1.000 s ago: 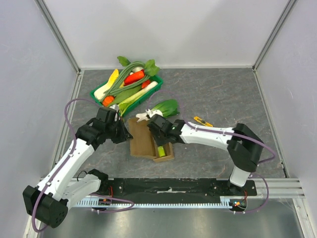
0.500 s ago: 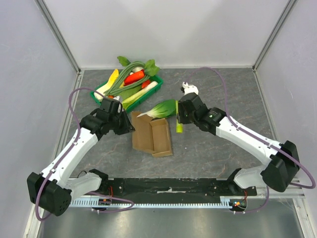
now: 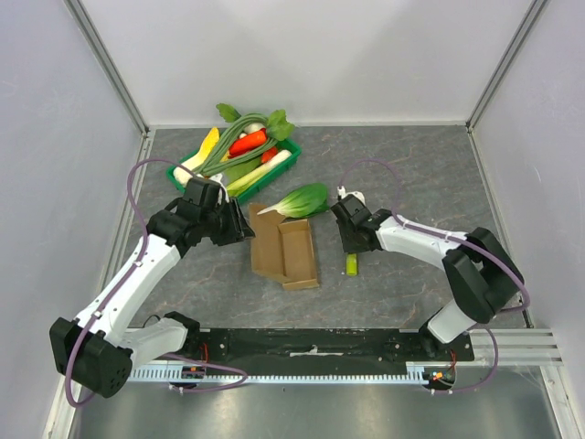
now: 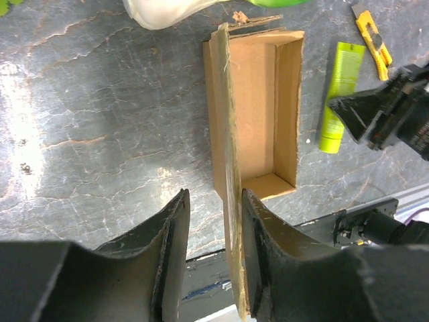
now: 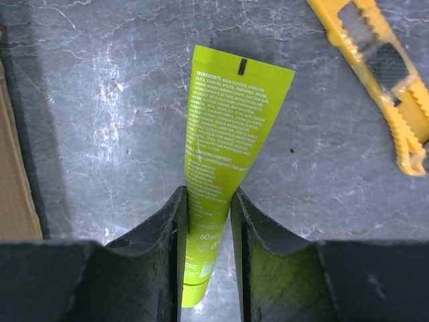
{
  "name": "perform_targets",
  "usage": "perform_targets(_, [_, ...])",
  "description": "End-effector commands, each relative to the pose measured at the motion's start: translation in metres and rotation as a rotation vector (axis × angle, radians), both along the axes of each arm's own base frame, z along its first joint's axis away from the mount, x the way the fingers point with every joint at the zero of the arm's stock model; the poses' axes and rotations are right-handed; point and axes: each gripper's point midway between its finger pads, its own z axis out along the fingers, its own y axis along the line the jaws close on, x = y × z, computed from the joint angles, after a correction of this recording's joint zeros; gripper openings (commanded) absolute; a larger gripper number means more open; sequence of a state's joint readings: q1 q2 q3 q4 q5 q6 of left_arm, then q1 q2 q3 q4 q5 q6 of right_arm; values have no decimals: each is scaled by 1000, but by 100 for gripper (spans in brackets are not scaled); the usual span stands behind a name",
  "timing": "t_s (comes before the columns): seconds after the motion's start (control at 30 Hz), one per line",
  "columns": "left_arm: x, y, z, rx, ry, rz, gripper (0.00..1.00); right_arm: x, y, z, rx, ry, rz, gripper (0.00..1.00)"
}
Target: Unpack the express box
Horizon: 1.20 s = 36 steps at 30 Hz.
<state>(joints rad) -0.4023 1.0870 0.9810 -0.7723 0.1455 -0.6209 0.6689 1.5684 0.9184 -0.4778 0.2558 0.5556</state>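
From above, the express box (image 3: 285,251) is seen lying open on the tabletop (image 3: 411,174) between the arms. The left tool (image 3: 239,229) is set at its left edge. The right tool (image 3: 350,245) is just beside its right side, over a green tube (image 3: 351,265).

At the left wrist, the box's upright flap (image 4: 231,168) is flanked by the left tool's parted, released jaws, probably to steady the emptied box.

At the right wrist, the tube is being released by the right tool, seemingly for setting down clear of the box, near a yellow utility knife (image 5: 375,67).
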Motion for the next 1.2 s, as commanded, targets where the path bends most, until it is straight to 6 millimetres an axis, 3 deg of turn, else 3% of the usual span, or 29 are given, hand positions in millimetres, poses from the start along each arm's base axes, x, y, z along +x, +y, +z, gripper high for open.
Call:
perform_targets(0.0, [7, -17, 30, -82, -95, -83, 45, 18, 9, -4, 23, -36, 6, 37])
perform_targets(0.17, [6, -30, 43, -157, -105, -121, 51, 20, 11, 0, 36, -48, 0, 48])
perform_targets(0.27, [7, -32, 53, -175, -134, -124, 57, 21, 11, 12, 54, -71, -11, 58])
perform_targets(0.37, [6, -32, 70, -191, -181, -141, 69, 21, 6, 36, 74, -116, -31, 75])
perform_targets(0.43, [3, -30, 84, -197, -232, -145, 76, 22, 4, 64, 111, -178, -45, 84])
perform_targets(0.57, [-7, -25, 106, -211, -317, -156, 83, 19, -12, 117, 145, -294, -85, 93])
perform_targets(0.67, [-24, -24, 128, -242, -408, -223, 93, 12, -38, 170, 158, -440, -145, 96])
perform_targets(0.7, [-27, -21, 135, -237, -437, -226, 94, 6, -48, 198, 195, -521, -156, 98])
perform_targets(0.8, [-41, 0, 154, -186, -523, -180, 95, -9, -78, 258, 214, -679, -187, 98])
perform_targets(0.87, [-48, 19, 155, -129, -535, -109, 95, -20, -96, 292, 209, -744, -205, 98])
perform_targets(0.93, [-61, 34, 169, -109, -600, -74, 95, -38, -113, 320, 224, -793, -223, 98])
perform_targets(1.17, [-116, 83, 200, -75, -736, 42, 100, -89, -166, 376, 284, -957, -288, 98])
